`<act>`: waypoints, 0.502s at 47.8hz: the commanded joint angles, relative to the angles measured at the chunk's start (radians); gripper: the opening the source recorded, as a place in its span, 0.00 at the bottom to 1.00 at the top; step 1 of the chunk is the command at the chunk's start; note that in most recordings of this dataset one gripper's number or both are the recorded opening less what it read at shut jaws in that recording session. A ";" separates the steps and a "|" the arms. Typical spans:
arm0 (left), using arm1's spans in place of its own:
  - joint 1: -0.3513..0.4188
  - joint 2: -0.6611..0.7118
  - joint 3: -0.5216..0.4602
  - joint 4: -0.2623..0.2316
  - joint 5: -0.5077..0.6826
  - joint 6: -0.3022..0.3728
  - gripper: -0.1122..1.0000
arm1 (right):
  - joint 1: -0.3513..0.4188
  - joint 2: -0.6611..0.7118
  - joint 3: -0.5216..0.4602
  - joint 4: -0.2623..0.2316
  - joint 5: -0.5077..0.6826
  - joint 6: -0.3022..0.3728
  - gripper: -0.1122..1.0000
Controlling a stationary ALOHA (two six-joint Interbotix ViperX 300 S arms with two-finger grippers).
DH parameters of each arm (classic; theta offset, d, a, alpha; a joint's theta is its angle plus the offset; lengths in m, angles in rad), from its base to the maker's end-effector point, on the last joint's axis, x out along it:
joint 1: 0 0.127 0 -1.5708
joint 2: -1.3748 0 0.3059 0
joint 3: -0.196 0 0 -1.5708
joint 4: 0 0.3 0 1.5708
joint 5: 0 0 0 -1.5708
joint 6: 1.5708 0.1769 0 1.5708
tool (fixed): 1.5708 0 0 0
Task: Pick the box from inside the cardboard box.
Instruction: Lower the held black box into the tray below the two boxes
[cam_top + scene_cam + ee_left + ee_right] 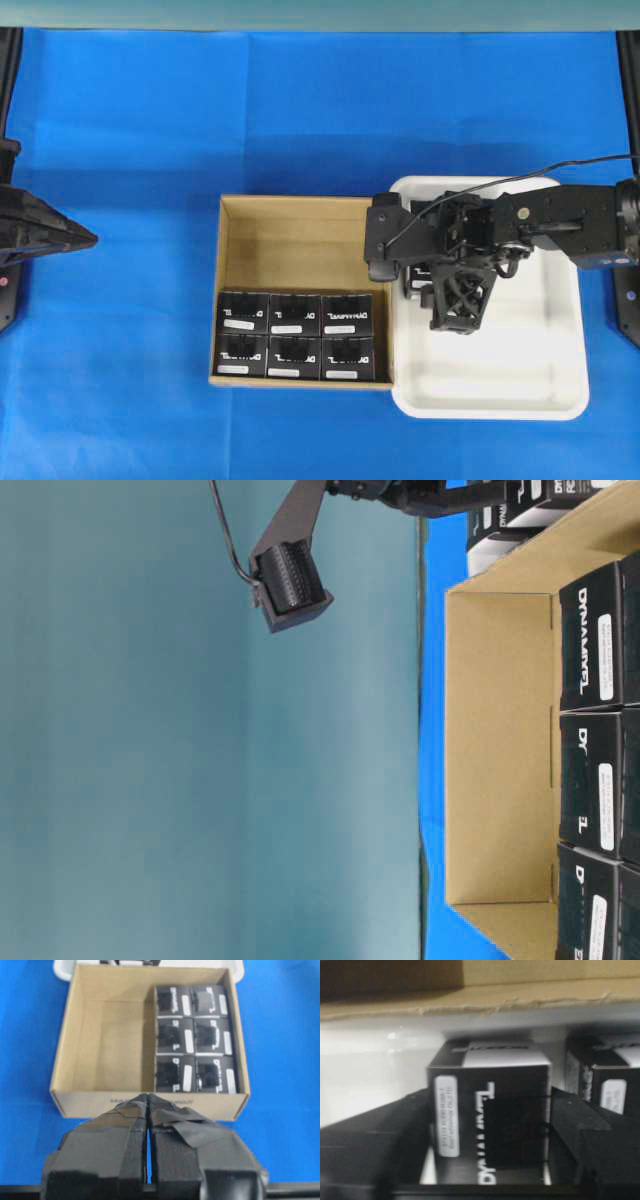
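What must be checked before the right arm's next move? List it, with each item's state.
1. Box sits in the white tray: ok.
2. Right gripper free of that box: cannot tell; its fingers flank it.
3. Neighbouring box in the tray upright: ok.
4. Six boxes ready in the cardboard box: ok.
5. Left gripper shut, outside the cardboard box: ok.

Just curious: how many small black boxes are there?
8: six boxes in the cardboard box, two rows of three; two in the white tray by the right gripper. The arm may hide more.
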 commanded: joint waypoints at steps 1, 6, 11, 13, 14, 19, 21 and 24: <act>0.000 0.009 -0.014 0.003 -0.011 0.002 0.08 | -0.002 0.006 -0.018 -0.002 -0.006 0.002 0.81; -0.002 0.009 -0.014 0.005 -0.011 0.002 0.08 | -0.002 0.006 -0.020 -0.002 0.002 0.002 0.97; -0.002 0.009 -0.014 0.002 -0.011 0.002 0.08 | -0.002 0.006 -0.021 -0.002 0.005 0.003 0.98; 0.000 0.009 -0.014 0.003 -0.011 0.002 0.08 | -0.002 0.008 -0.025 -0.002 0.005 0.005 0.98; -0.002 0.009 -0.014 0.003 -0.011 0.002 0.08 | -0.002 0.006 -0.025 -0.002 0.005 0.006 0.97; -0.002 0.009 -0.014 0.003 -0.011 0.003 0.08 | -0.002 0.002 -0.034 0.002 0.006 0.011 0.97; 0.000 0.009 -0.014 0.003 -0.009 0.003 0.08 | -0.002 -0.003 -0.037 0.003 0.008 0.012 0.97; -0.002 0.009 -0.014 0.003 -0.011 0.003 0.08 | -0.002 -0.020 -0.049 0.008 0.023 0.015 0.97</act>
